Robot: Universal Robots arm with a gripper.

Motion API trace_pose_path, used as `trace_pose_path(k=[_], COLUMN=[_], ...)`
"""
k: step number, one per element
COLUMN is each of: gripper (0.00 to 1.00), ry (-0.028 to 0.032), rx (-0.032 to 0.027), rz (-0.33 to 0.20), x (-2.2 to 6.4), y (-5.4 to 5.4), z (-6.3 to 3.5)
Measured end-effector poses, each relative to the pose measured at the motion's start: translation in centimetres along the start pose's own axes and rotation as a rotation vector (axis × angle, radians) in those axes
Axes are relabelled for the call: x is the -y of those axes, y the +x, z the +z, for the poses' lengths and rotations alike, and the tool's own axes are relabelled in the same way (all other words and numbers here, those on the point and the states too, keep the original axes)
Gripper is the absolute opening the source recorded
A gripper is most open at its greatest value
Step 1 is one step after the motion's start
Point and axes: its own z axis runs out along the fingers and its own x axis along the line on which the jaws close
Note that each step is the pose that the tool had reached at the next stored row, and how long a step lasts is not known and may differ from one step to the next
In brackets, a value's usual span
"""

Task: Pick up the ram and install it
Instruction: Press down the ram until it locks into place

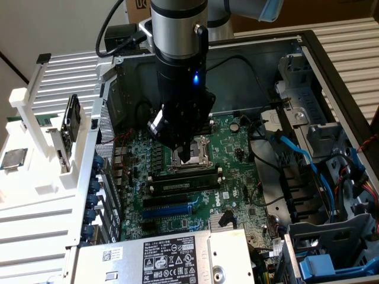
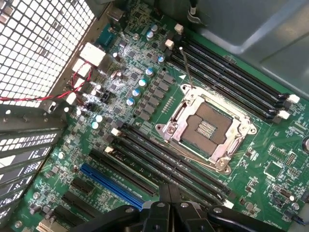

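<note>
My gripper (image 1: 187,156) hangs inside the open computer case, just above the silver CPU socket (image 1: 188,155), and its fingers are shut with nothing between them. In the wrist view the shut gripper (image 2: 169,191) points down at the black memory slots (image 2: 159,164) beside the socket (image 2: 207,128). A long dark strip that looks like the ram (image 1: 183,176) stands on edge in the slot row nearest the socket. I cannot tell whether it is fully seated.
The green motherboard (image 1: 237,148) carries a blue expansion slot (image 1: 169,209) and more black slots (image 2: 231,77) past the socket. A white rack (image 1: 35,142) beside the case holds a black card (image 1: 71,120) and a chip (image 1: 13,158). Blue cables (image 1: 308,160) and drive bays flank the board.
</note>
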Motion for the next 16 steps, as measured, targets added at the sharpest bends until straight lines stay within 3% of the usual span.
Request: trace_pose_path(k=[6,12,15,16], gripper=[0.1,0.1,0.1,0.1], ry=[-0.0033,-0.0096,-0.0096,-0.0107], rx=[0.0013,0.0039,0.0039,0.0043], rz=[0.087,0.254,0.255,0.283], x=[0.0,0.0,0.0,0.0], y=[0.0,0.0,0.0,0.0], z=[0.0,0.0,0.0,0.0])
